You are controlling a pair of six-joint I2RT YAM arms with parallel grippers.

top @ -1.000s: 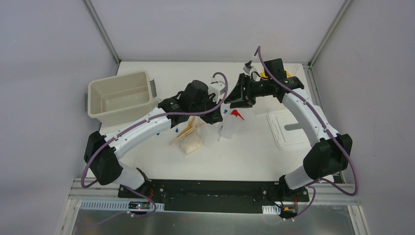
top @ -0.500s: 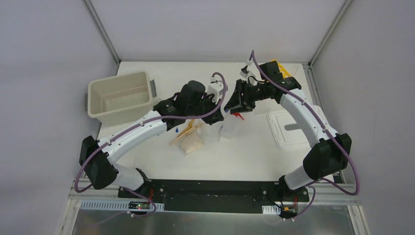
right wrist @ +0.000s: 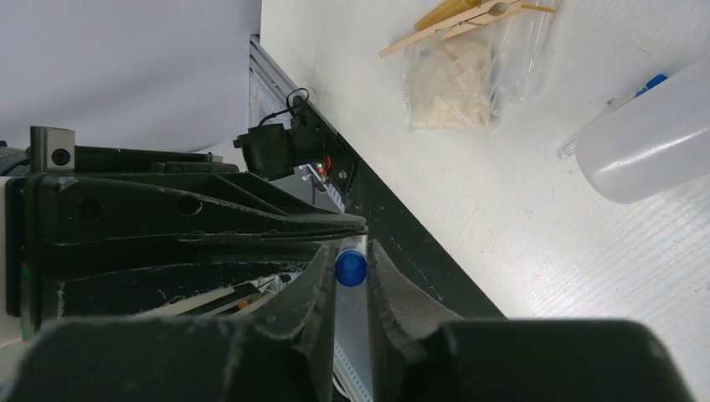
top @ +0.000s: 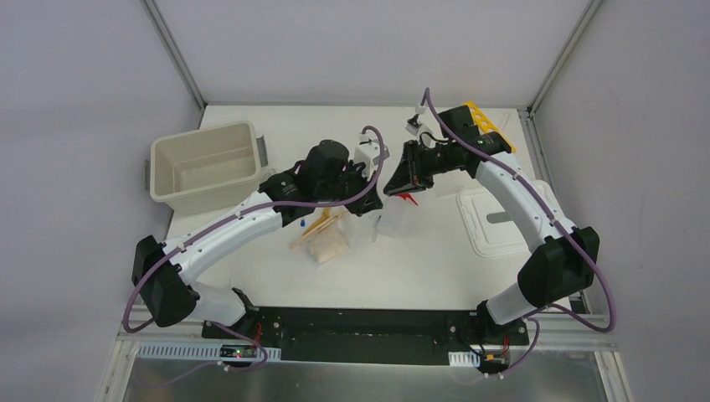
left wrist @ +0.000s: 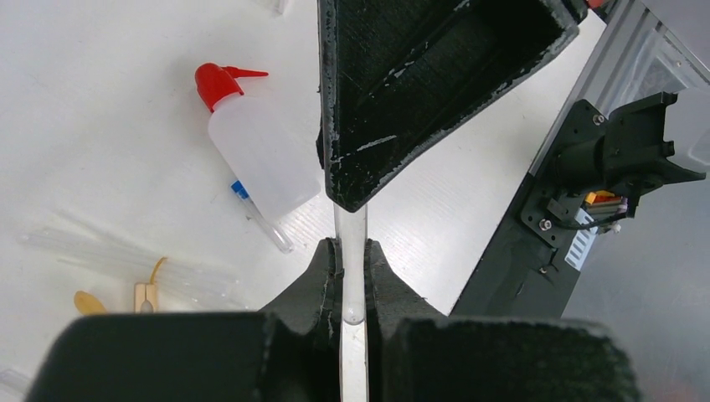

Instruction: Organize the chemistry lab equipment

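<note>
A clear blue-capped tube (left wrist: 350,276) is held in the air between both grippers. My left gripper (left wrist: 350,249) is shut on its rounded bottom end. My right gripper (right wrist: 351,251) is closed around its blue cap (right wrist: 351,268). In the top view the two grippers, left (top: 373,177) and right (top: 398,179), meet nose to nose above the squeeze bottle (top: 392,219). The bottle with its red nozzle (left wrist: 219,80) lies on the table, with another tube (left wrist: 261,219) beside it. The wooden sticks (top: 318,224), the beige packet (top: 327,248) and the yellow rack (top: 484,116) are also in view.
The cream bin (top: 203,149) stands at the back left. Its white lid (top: 494,223) lies at the right. Loose blue-capped tubes (top: 300,224) lie under the left arm. The black base rail (left wrist: 536,243) runs along the near table edge.
My right gripper has moved left and down onto the left gripper's tip and now has the tube's cap between its fingers. The left arm shifted slightly left.
</note>
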